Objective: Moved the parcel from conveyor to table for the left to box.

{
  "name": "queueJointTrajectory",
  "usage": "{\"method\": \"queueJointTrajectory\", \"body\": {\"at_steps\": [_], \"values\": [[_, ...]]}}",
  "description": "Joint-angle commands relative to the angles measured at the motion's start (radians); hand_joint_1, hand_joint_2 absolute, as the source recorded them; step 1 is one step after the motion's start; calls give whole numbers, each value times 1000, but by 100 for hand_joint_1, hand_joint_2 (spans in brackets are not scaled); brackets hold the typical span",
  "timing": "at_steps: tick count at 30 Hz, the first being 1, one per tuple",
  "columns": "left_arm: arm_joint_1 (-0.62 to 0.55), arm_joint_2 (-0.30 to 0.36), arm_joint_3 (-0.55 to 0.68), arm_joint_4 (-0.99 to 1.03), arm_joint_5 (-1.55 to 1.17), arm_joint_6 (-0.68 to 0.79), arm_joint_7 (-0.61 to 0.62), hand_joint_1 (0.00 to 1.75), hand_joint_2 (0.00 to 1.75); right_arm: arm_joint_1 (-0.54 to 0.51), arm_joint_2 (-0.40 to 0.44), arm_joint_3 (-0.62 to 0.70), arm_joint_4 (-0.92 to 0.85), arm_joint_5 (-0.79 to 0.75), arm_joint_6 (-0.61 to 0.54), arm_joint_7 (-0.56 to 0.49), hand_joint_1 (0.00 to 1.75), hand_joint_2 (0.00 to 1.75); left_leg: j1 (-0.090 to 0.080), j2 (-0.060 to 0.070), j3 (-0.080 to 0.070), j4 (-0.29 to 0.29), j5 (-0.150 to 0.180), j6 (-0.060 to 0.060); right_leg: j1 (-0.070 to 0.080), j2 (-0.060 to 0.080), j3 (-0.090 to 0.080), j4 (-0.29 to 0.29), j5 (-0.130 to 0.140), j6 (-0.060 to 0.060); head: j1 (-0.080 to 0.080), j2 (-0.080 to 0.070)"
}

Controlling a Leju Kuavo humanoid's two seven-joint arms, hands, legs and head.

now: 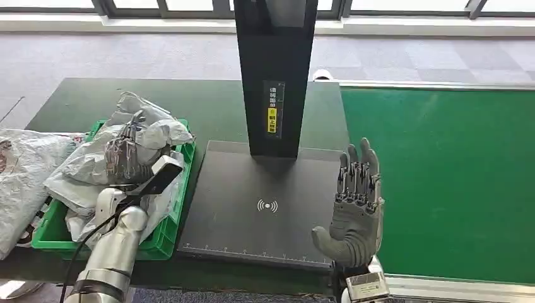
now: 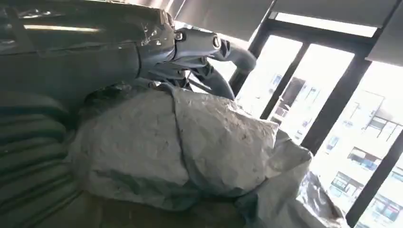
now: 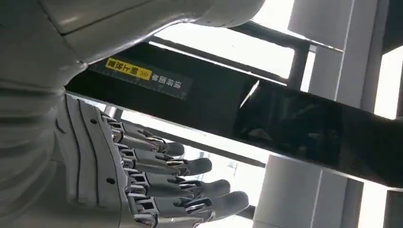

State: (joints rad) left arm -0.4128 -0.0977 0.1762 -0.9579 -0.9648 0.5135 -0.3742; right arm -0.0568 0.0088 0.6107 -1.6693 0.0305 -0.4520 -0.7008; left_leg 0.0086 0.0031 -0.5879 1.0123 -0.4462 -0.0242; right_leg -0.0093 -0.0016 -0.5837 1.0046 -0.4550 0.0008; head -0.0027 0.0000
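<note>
1. Left hand (image 1: 126, 154) grips the grey parcel (image 1: 135, 142) over the green bin (image 1: 165, 237), left of frame.
2. Right hand (image 1: 354, 202) is spread wide, holding nothing.
3. Parcel looks soft, light, crinkly; best gripped around its bulk.

A: What occupies the left of the bench (image 1: 76, 101)?
B: A green crate (image 1: 165, 233) heaped with crumpled grey parcels (image 1: 94, 165); the left hand (image 1: 126, 153) rests on the topmost parcel (image 1: 148, 129), fingers curled over it.

A: And the centre and right?
B: A black scanner pad (image 1: 252, 211) beneath a dark upright column (image 1: 275, 76). The right hand (image 1: 355, 205) stands at the pad's right edge, fingers spread and empty, beside the green conveyor (image 1: 441, 183).
</note>
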Motion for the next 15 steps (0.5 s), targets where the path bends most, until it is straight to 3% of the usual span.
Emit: {"method": "queueJointTrajectory", "body": {"at_steps": [1, 6, 11, 15], "values": [[46, -24, -5, -200, 214, 22, -96, 0, 0, -2, -44, 50, -14, 15, -60, 3, 0, 175, 1, -1, 0, -1, 0, 1, 1, -1, 1, -2, 0, 0, 0, 0], [221, -63, -88, -499, 498, -36, -194, 0, 0, 26, -37, 28, -53, 39, -92, 3, 0, 175, 0, 1, 1, -2, -2, 1, 0, 1, 1, -3, -1, 0, 0, 0], [315, -67, -177, -568, 590, -60, -244, 0, 0, 74, -51, 11, -104, 56, -84, 3, 0, 175, 0, -2, 1, -2, -2, 3, 0, -1, 3, -3, -2, 2, 0, 0], [315, -67, -177, -568, 590, -60, -244, 0, 0, 74, -51, 11, -104, 56, -84, 3, 0, 175, 0, 0, 0, -1, -3, 3, 0, 0, 1, -2, -2, 2, 0, 0]]}}
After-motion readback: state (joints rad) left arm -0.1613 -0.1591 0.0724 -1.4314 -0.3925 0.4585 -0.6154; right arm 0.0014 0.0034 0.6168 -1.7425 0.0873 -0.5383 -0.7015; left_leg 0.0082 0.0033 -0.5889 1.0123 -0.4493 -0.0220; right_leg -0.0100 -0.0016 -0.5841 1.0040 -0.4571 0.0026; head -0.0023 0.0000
